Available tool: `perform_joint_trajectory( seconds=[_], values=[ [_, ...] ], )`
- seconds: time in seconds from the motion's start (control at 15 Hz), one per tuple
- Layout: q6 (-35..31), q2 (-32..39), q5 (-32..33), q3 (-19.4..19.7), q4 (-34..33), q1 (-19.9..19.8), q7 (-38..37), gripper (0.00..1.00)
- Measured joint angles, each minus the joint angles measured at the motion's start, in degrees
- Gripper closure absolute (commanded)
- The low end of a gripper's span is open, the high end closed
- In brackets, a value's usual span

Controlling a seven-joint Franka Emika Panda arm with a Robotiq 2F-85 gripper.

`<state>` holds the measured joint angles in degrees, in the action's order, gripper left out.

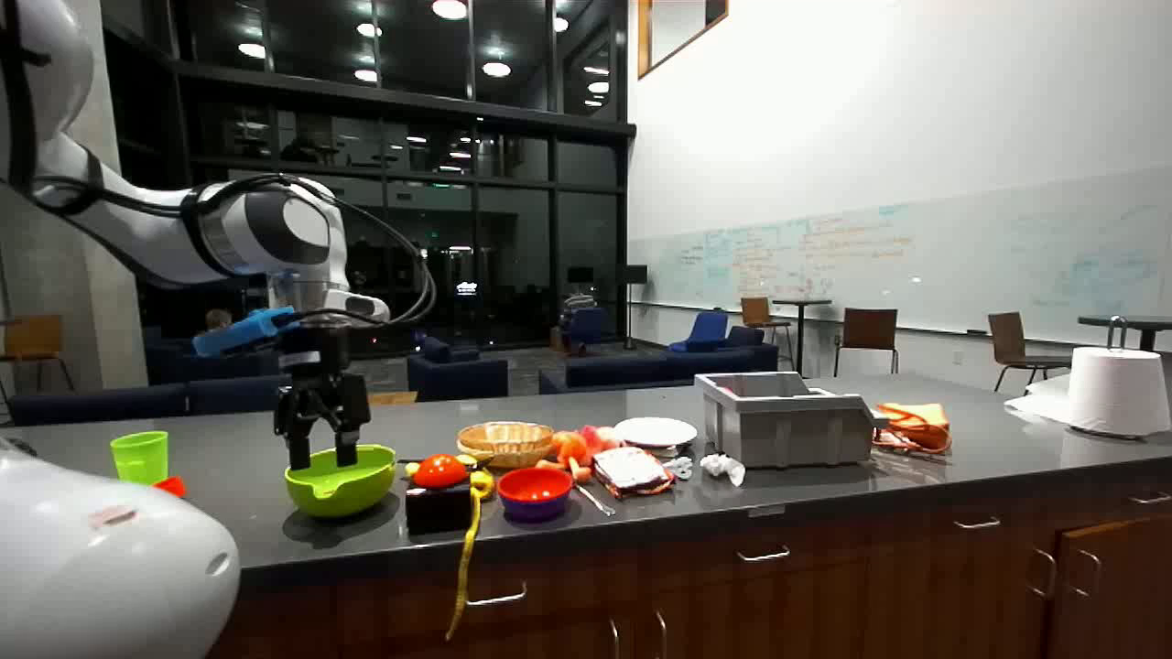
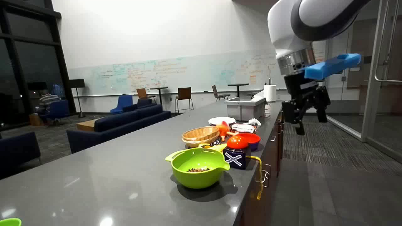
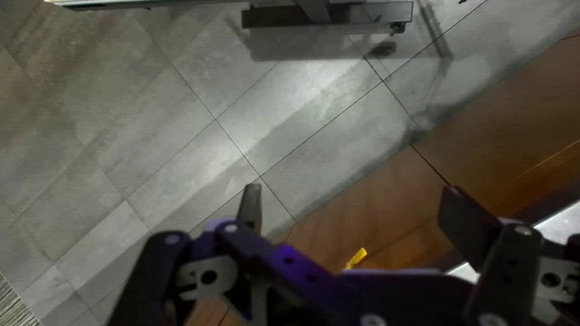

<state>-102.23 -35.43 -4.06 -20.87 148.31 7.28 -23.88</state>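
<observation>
One long, glossy grey desk (image 2: 103,182) carries an open-topped grey plastic bin (image 1: 787,437). Out past the desk's edge, the black two-fingered claw (image 3: 351,189) hangs spread wide, gripping nothing. Near it on the desk sit a lime-green bowl (image 2: 198,181) with a spout and, just beside, a small dark box (image 2: 235,159) (pale X on its face). A flat yellow strip (image 3: 356,258) dangles over the edge; brown bits (image 2: 198,170) lie inside the bowl.
</observation>
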Motion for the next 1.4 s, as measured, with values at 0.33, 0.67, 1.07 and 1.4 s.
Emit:
perform_joint_trajectory(
  seconds=[0.33,0.67,1.07,1.4],
  values=[
    [0.0,0.0,0.0,0.0,0.0,0.0,0.0,0.0],
    [-0.01,0.0,0.05,0.05,0.0,0.03,0.0,0.0],
    [-10.63,2.1,-1.47,1.38,1.5,1.68,2.89,0.0],
    [-29.7,7.58,-1.88,2.98,3.73,2.7,7.94,0.0]
  ],
)
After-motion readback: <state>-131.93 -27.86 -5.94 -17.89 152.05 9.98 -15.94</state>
